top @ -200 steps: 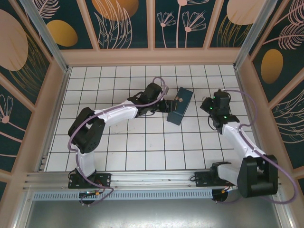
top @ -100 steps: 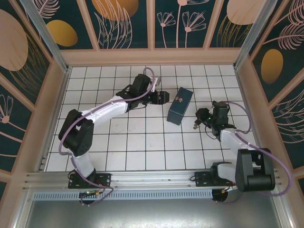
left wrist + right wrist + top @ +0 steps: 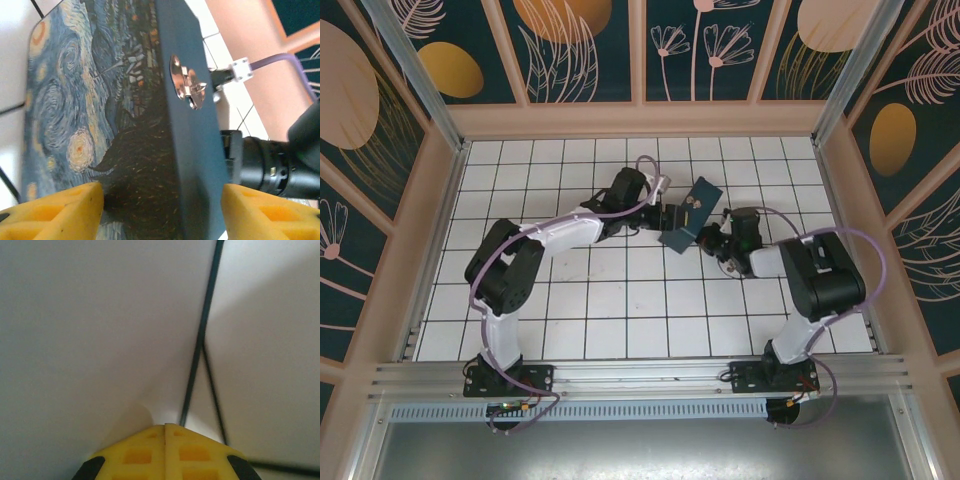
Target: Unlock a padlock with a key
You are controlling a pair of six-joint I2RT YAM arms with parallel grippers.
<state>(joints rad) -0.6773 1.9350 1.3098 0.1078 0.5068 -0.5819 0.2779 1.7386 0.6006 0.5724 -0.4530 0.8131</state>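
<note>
The left end effector stands apart, its yellow pads either side of the swirl-painted box — a silver latch on the box's dark edge shows from the left wrist. The right end effector is pressed together over the white tiled worktop — overhead, just right of the box. I cannot make out padlock or key.

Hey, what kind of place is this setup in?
Probably a robot test enclosure: a white tiled floor, botanical printed wall panels on three sides, and an aluminium mounting rail carrying both arm bases.
</note>
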